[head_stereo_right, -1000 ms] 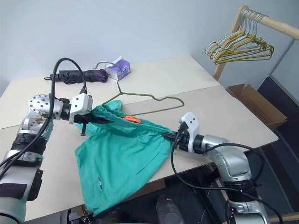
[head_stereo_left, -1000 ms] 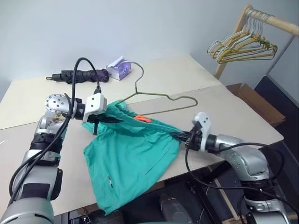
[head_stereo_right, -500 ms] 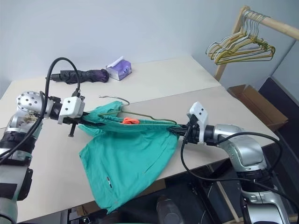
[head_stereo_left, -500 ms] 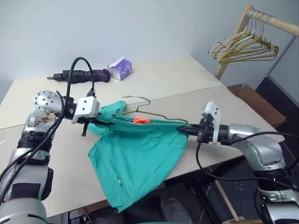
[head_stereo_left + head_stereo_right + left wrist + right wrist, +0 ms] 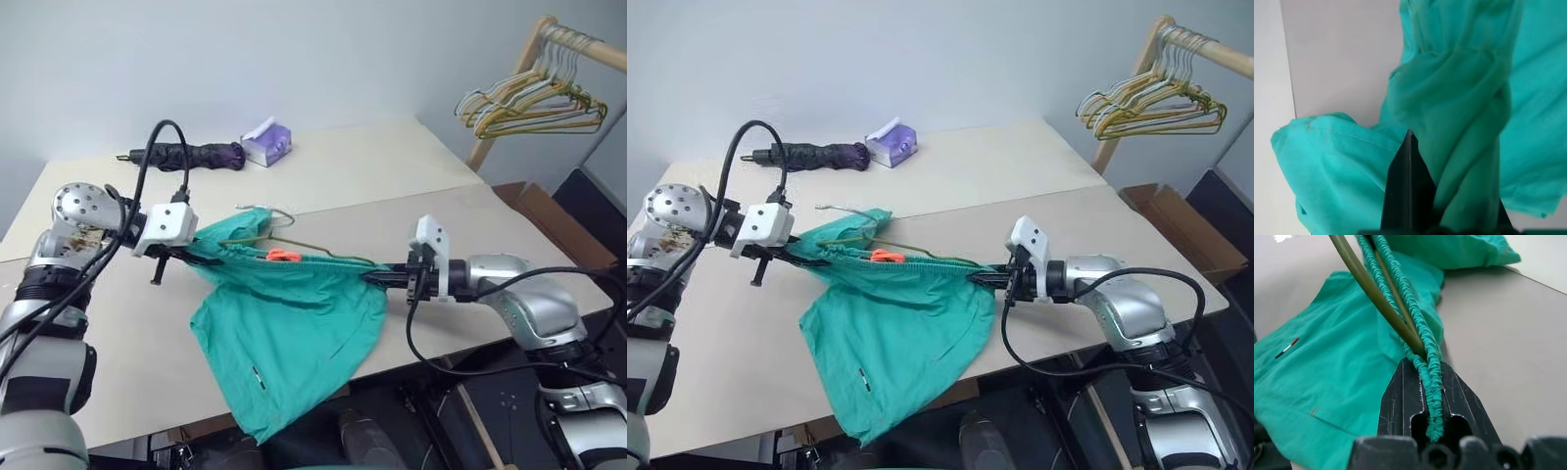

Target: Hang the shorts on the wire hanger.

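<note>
My left gripper [image 5: 201,257] and right gripper [image 5: 375,278] both pinch shorts [image 5: 294,333] waistband mid-frame, stretched taut; wire hanger [image 5: 294,240] threaded along band, hook upper centre.

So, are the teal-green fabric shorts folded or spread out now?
Spread out: the teal-green fabric shorts are stretched by the waistband between the left gripper and right gripper, legs hanging over the table edge.
</note>
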Available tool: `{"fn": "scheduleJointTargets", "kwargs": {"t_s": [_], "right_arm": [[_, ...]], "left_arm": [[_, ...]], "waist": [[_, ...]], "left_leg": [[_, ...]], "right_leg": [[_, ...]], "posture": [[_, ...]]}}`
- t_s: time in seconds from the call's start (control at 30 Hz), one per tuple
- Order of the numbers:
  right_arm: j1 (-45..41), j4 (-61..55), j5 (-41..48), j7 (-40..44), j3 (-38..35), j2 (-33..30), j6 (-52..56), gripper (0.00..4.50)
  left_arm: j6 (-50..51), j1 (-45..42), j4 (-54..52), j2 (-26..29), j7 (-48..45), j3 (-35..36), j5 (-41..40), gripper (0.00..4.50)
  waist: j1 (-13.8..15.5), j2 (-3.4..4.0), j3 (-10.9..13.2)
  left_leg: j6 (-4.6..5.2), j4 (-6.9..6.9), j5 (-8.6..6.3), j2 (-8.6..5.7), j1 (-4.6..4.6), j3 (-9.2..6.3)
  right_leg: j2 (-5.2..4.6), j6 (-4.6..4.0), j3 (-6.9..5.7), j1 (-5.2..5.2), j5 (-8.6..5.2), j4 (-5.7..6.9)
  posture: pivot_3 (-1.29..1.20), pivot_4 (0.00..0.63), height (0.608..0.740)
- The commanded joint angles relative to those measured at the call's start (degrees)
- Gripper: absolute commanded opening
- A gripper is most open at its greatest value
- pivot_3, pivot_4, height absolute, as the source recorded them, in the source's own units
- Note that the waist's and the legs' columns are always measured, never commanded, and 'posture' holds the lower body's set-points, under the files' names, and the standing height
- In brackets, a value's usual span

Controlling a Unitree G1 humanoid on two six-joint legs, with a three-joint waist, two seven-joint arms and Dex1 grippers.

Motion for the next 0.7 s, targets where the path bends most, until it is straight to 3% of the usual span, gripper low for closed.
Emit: {"fn": "scheduleJointTargets", "kwargs": {"t_s": [0.03,0.37,0.63,0.7], "right_arm": [[2.39,7.38,-5.56,0.08,-6.14,-9.31,-1.41,0.02],[2.21,4.33,-6.69,8.11,-0.60,-16.49,-9.15,0.02],[0.60,2.85,-3.79,7.85,-1.10,-15.97,-7.45,0.02],[1.32,2.10,-3.14,6.96,-1.27,-15.31,-6.40,0.70]], "left_arm": [[-1.36,-0.97,10.77,12.15,1.46,1.07,8.83,0.00],[-3.01,-4.95,13.48,9.19,3.98,-4.57,10.61,0.00],[-6.03,-7.58,11.93,5.75,2.28,-6.67,9.10,0.00],[-4.08,-7.66,11.11,3.89,1.30,-5.82,7.06,0.00]], "waist": [[0.68,0.00,0.00],[1.46,0.00,-0.02],[0.67,-0.01,-0.02],[0.64,0.00,-0.03]], "left_leg": [[0.00,0.00,0.00,0.00,-0.01,0.00],[0.00,0.01,0.00,0.00,-0.04,0.02],[0.00,0.02,0.00,0.00,-0.06,0.03],[0.00,0.02,0.00,0.00,-0.05,0.03]], "right_leg": [[0.00,0.00,0.00,0.00,0.00,-0.01],[-0.01,0.00,-0.02,-0.01,-0.01,-0.05],[0.00,0.00,-0.02,-0.02,-0.01,-0.05],[0.00,0.00,-0.02,-0.02,-0.01,-0.05]], "posture": [[-0.12,0.052,0.740],[-0.15,0.012,0.740],[-0.17,0.000,0.740],[-0.17,0.001,0.740]]}}
